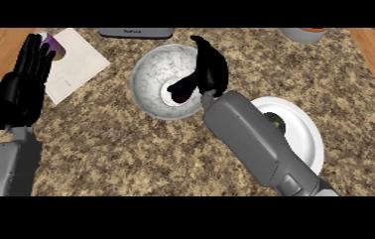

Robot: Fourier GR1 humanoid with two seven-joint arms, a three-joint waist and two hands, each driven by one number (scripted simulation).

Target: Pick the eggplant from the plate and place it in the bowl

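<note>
Crossing white round plate (307,134), grey right forearm hides most of it; dark greenish patch at plate edge, possibly eggplant, unclear. Black right hand (207,72) hovers over speckled grey bowl (150,72), fingers straight, thumb apart, holding nothing visible. Placement unconfirmed. Black left hand (26,84) rests at left edge, fingers straight, pressed together.

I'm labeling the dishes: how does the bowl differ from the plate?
The bowl is grey, speckled and deep; the plate is plain white and flat. The bowl sits mid-counter under the right robot hand; the plate lies to the right, partly behind the forearm. Both are round.
</note>
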